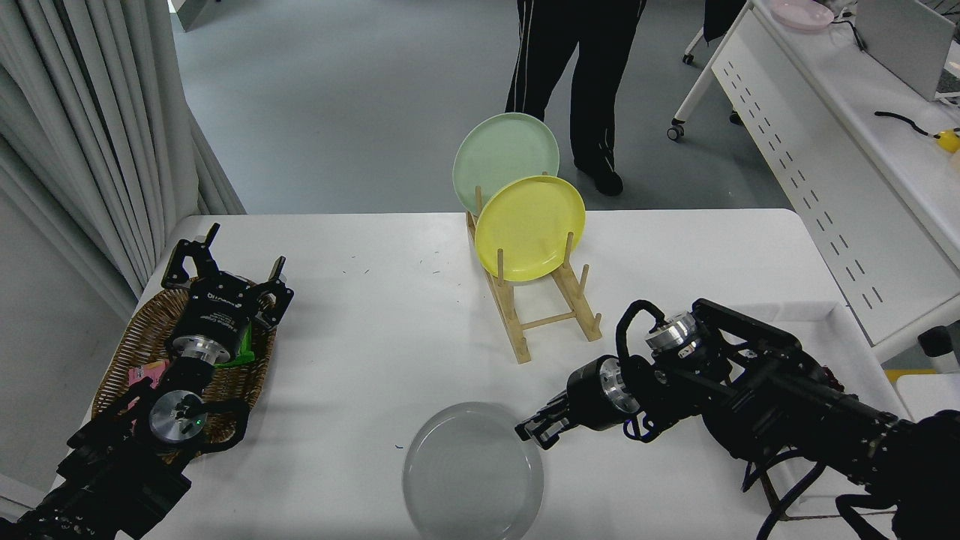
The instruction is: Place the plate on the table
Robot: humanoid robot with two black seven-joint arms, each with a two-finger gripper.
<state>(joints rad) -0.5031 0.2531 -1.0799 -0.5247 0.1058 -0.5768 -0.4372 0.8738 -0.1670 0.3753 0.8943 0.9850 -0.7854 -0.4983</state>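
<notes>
The light-grey plate (469,472) lies nearly flat on the white table (375,300) at the front middle, its near edge cut off by the picture's bottom. My right gripper (534,433) comes in from the right and is shut on the plate's upper right rim. My left gripper (229,262) is parked open over the wicker basket at the lower left.
A wooden rack (547,315) behind the plate holds a yellow plate (530,227) and a pale green plate (502,150) upright. A wicker basket (139,337) sits at the left edge, a white tray (825,311) at the right. A person (577,75) stands beyond the table.
</notes>
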